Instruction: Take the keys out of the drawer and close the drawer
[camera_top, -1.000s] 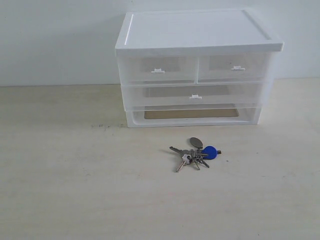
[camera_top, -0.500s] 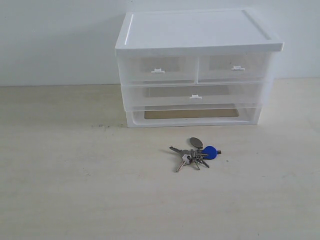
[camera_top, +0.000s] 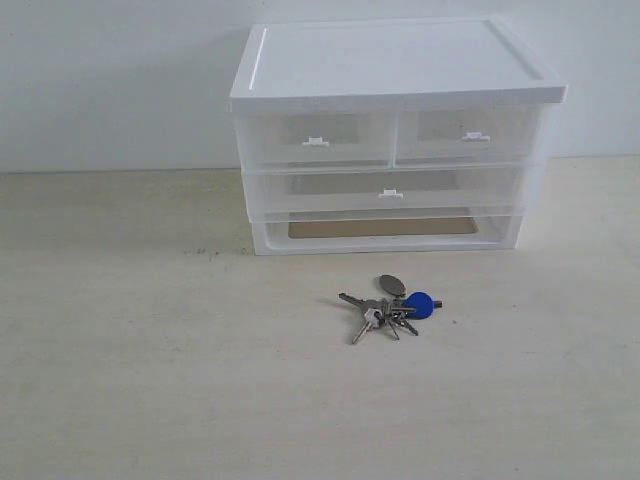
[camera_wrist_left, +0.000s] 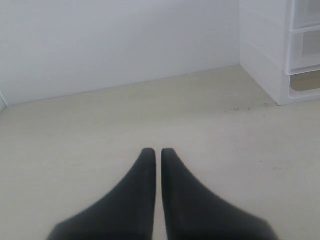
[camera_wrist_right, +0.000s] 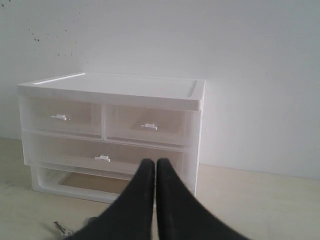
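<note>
no shift; grippers (camera_wrist_left: 158, 150) (camera_wrist_right: 155, 161) closed, seemingly empty

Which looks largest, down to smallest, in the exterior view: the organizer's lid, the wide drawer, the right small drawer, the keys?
1. lid
2. wide drawer
3. right small drawer
4. keys, smallest even though nearest the camera

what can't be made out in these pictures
1. Right wrist view: the bunch of silver metal keys with a round blue fob is mostly hidden behind the shut black right pincer.
2. Exterior view: frosted plastic blurs what the right-hand small translucent drawer holds.
3. Left wrist view: the white-topped plastic organizer is cut off by the frame edge.
</note>
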